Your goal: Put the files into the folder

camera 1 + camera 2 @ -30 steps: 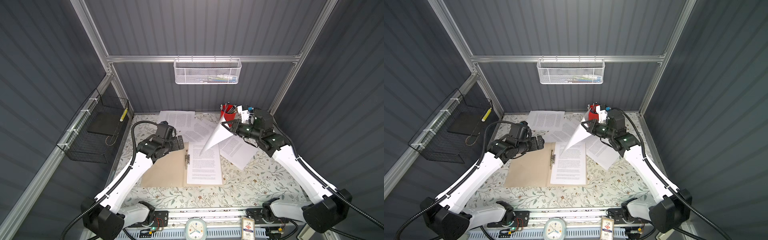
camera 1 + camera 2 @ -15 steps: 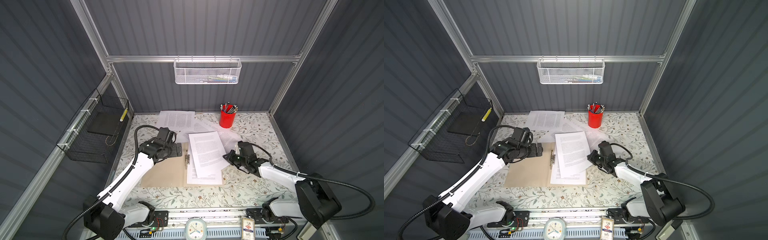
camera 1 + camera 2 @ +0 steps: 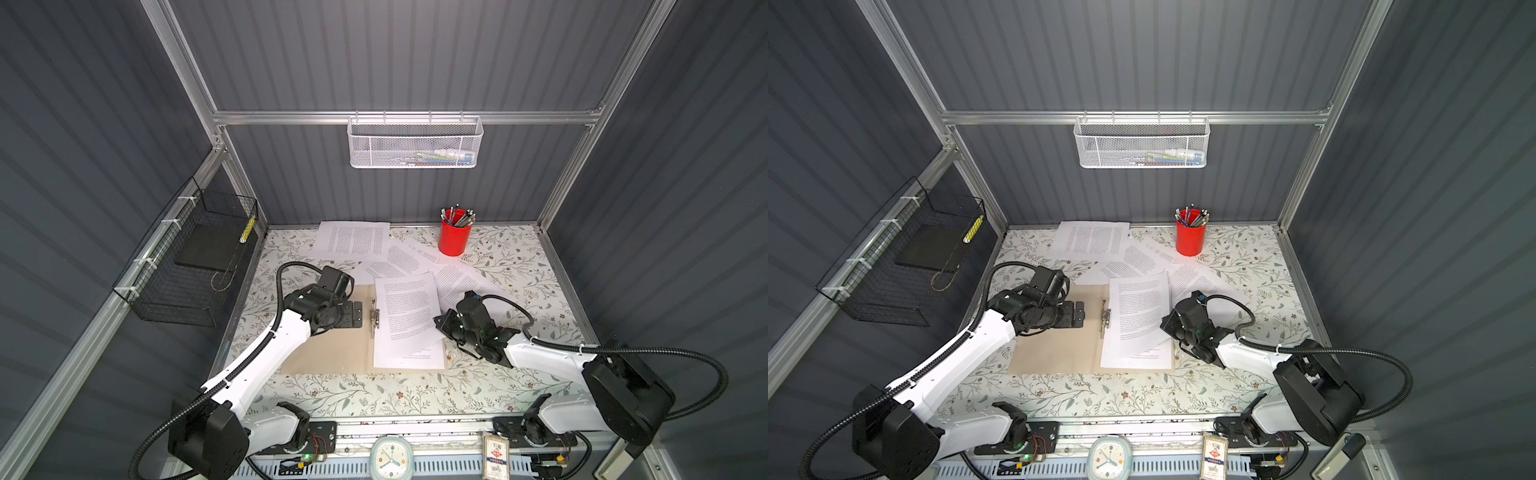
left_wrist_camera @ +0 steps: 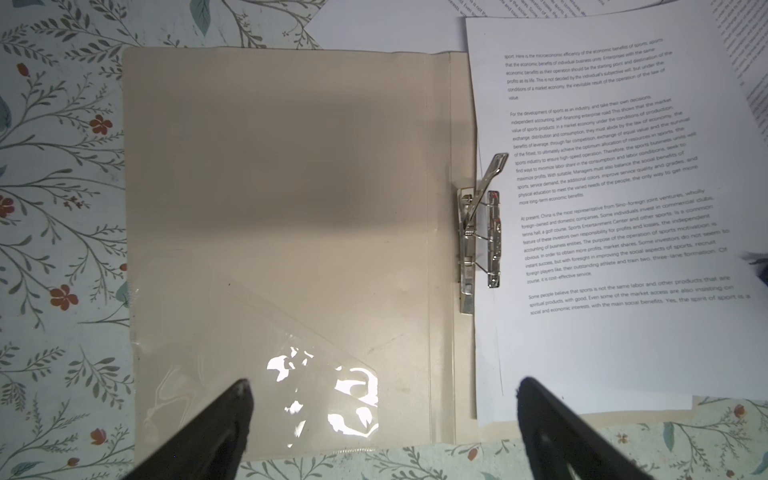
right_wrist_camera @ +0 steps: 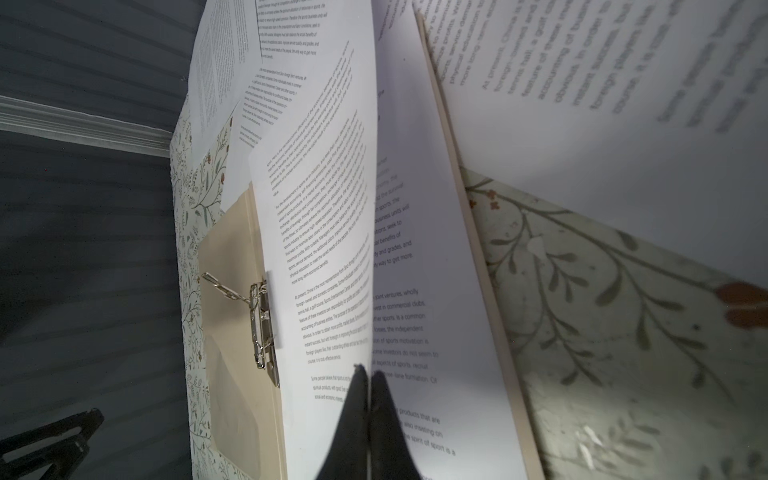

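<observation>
Left of centre in a top view, the left gripper (image 3: 356,316) hovered wide open, empty, above the tan folder (image 3: 328,353) and its bare flap. Rightward, a printed sheet (image 3: 409,309) lay crooked on the other half, its edge pinched in the closed right gripper (image 3: 437,325). Placing was underway, I judged; squaring and release looked due next. More files (image 3: 353,243) lay loose at upper middle.

Both top views hang high over the front edge, side by side, tilted down toward the back wall (image 3: 395,195). They take in the whole surface (image 3: 519,266) and both arms. The left wrist camera looks straight down on the open folder (image 4: 291,187) from close above, past the left gripper (image 4: 384,384). The right wrist camera sits low and very near, rolled sideways, sighting past the right gripper (image 5: 369,372) along a sheet (image 5: 324,208). All four views share the folder's clip (image 4: 466,266).
</observation>
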Controlling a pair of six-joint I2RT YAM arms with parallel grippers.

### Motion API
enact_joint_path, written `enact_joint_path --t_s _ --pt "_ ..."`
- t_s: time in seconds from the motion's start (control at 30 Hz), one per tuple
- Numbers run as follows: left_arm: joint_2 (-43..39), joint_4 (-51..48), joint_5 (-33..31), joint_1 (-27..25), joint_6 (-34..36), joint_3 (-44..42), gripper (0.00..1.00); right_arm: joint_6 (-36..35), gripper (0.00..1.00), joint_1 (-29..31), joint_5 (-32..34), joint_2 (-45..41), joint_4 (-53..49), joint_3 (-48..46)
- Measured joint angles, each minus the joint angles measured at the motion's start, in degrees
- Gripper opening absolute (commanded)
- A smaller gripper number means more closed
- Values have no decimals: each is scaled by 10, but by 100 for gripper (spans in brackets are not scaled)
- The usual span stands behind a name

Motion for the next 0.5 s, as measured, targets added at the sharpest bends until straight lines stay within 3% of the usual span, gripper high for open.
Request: enact_joint_path --t_s 0.5 --pt "0 5 24 3 13 -7 100 85 0 56 71 -15 -14 -20"
